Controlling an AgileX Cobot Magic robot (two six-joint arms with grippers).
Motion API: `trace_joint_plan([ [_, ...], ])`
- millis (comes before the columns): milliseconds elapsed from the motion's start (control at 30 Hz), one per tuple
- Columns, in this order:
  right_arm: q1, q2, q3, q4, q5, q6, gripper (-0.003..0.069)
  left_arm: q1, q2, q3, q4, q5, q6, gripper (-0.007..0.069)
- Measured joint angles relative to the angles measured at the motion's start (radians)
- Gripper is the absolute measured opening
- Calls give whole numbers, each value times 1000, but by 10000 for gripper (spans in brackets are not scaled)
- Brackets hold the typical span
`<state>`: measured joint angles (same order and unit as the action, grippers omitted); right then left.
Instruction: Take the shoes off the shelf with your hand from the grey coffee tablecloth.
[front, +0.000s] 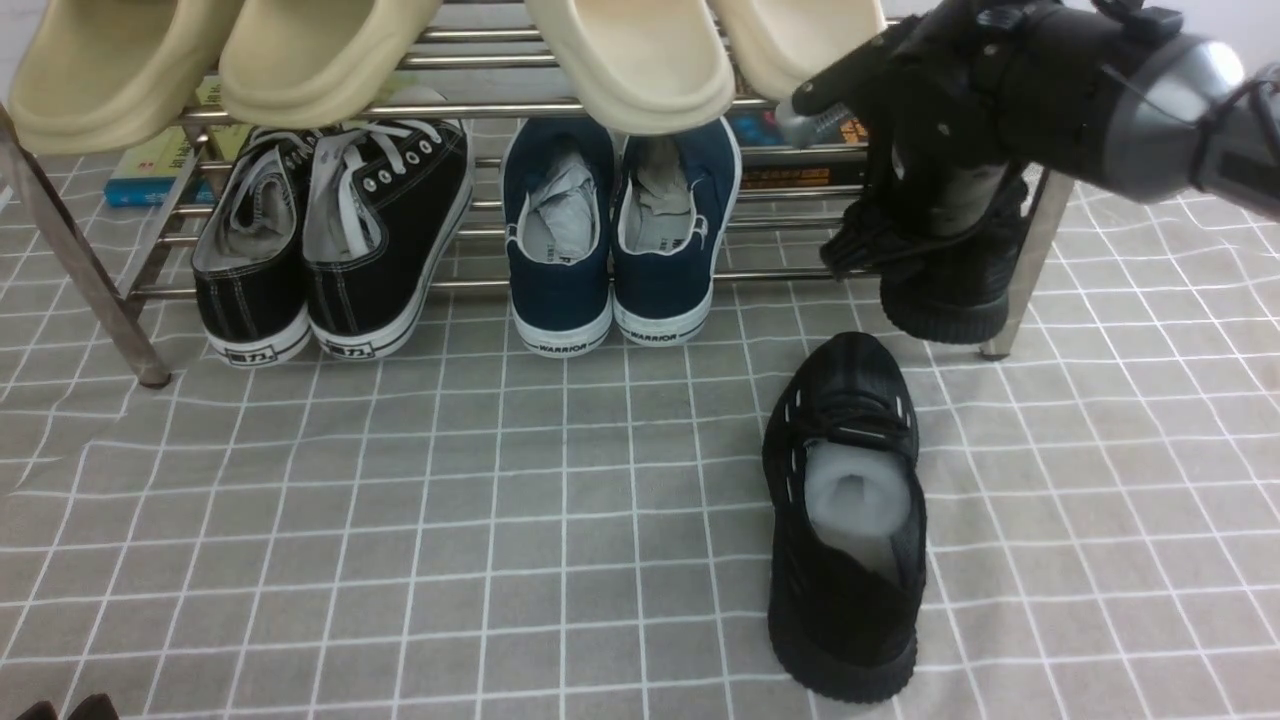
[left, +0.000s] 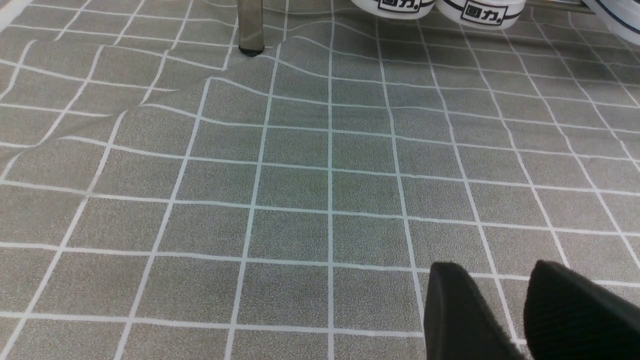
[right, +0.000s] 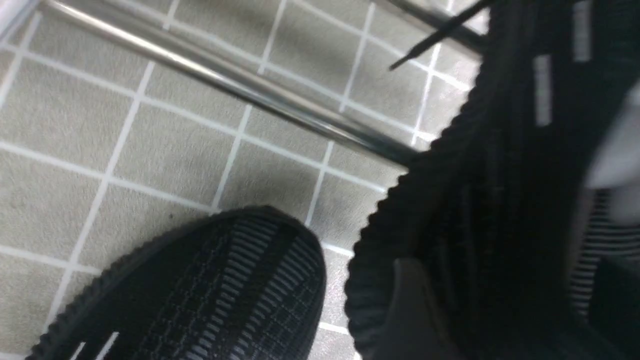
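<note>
Front view: one black knit sneaker (front: 845, 560) lies on the grey grid tablecloth (front: 400, 500), off the steel shelf (front: 87, 265), toe toward it. The second black knit sneaker (front: 950, 295) sits at the right end of the lower tier with the right gripper (front: 905, 250) down on it. By this showing the task is half done, with the second sneaker yet to be lifted clear. The lower tier also holds black canvas sneakers (front: 335, 250) and navy WARRIOR shoes (front: 620, 250). Cream slippers (front: 630, 60) sit above and books (front: 150, 170) lie behind. Left wrist view: creased cloth, one shelf leg (left: 250, 25), and the left gripper (left: 520, 320) idle over bare cloth with its jaws apart. Right wrist view: a dark finger (right: 415, 310) lies against the second sneaker's ribbed sole. The jaws appear to straddle its side, but whether they are clamped cannot be told. The grounded sneaker's toe and a steel rail (right: 225, 75) show close by.
</note>
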<state>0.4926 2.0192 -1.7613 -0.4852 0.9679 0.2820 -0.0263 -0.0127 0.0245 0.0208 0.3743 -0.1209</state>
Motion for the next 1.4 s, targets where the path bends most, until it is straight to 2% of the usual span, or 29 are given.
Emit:
trace_joint_plan([
  [133,0,4,0,-2,18,-24,214,0,0,0,0,0,0,240],
  [167,0,-1,0,5,33,-43,83,0,0,0,0,0,0,240],
  [200,0,-3,0,7,36,-48,71,0,0,0,0,0,0,240],
  [233,0,-15,0,27,57,-68,18,0,0,0,0,0,0,240],
  [433,0,-103,0,181,233,-124,6,0,0,0,0,0,0,240],
  [633,0,-203,72,330,255,-129,6,0,0,0,0,0,0,240],
  [1000,1,-415,370,368,257,-56,10,0,0,0,0,0,0,240],
  [1400,1,-435,567,427,207,-32,13,0,0,0,0,0,0,240],
])
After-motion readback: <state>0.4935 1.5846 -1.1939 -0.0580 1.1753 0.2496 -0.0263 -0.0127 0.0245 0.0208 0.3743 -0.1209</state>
